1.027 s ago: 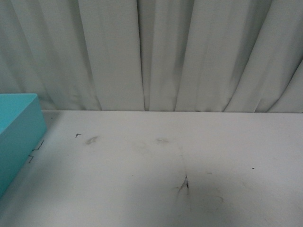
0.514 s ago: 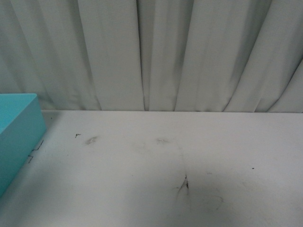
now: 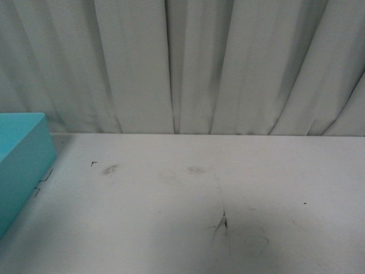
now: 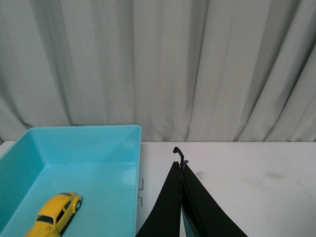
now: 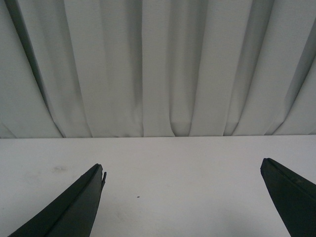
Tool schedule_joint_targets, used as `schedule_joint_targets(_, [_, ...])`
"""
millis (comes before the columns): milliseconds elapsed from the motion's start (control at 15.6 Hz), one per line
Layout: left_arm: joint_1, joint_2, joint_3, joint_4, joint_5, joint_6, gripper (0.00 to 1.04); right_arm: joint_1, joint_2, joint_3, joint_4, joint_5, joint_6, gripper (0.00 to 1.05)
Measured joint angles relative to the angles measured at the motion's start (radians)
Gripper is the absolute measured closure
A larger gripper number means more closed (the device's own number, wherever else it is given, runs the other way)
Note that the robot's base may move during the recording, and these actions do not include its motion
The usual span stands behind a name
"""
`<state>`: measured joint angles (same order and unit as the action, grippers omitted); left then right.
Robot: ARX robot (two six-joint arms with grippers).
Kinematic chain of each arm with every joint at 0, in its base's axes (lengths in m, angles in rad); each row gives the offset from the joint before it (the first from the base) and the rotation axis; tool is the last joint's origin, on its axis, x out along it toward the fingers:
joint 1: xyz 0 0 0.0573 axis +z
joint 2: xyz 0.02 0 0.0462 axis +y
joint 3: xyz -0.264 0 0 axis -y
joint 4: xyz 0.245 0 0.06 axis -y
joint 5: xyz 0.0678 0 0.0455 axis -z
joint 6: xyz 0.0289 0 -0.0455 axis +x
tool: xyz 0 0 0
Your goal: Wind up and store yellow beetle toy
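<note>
The yellow beetle toy [image 4: 53,214] lies on the floor of the turquoise bin [image 4: 118,132], near its front corner in the left wrist view. My left gripper [image 4: 178,165] is shut with nothing in it, over the white table just beside the bin's wall. My right gripper [image 5: 182,170] stands wide open above bare table, its black fingers [image 5: 84,197] far apart and nothing between them. In the front view neither arm appears and the toy is hidden; only a corner of the bin [image 3: 23,157] shows at the left edge.
A white table [image 3: 228,182] with dark scuff marks [image 3: 223,222] runs back to a pale pleated curtain [image 3: 188,63]. Small black marks [image 4: 141,185] sit on the table next to the bin's wall.
</note>
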<state>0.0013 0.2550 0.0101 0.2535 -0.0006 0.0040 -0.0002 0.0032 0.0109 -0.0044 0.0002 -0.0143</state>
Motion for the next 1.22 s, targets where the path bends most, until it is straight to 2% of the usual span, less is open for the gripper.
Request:
schedule_joint_targets(321, [0.0, -0.102, 0.001, -0.111, 0.0, 0.0, 1.03, 0.0, 0.0, 0.0, 0.0, 0.0, 0.0, 0.07])
schedule_joint_targets(385, [0.0, -0.195, 0.001, -0.249, 0.004, 0.0, 1.03, 0.0, 0.0, 0.0, 0.0, 0.001, 0.0, 0.07])
schedule_joint_targets(642, [-0.002, -0.249, 0.001, -0.254, 0.0, 0.0, 1.03, 0.0, 0.0, 0.0, 0.0, 0.001, 0.0, 0.07])
schedule_joint_targets(706, [-0.002, -0.249, 0.001, -0.257, -0.001, -0.001, 0.98, 0.0, 0.0, 0.0, 0.001, 0.001, 0.0, 0.07])
schedule_joint_targets(1156, [-0.002, -0.249, 0.001, -0.257, 0.0, -0.001, 0.13, 0.0, 0.0, 0.0, 0.0, 0.0, 0.0, 0.07])
schedule_joint_targets(1220, [-0.002, -0.249, 0.001, -0.257, 0.0, 0.0, 0.05, 0.0, 0.0, 0.0, 0.0, 0.0, 0.0, 0.07])
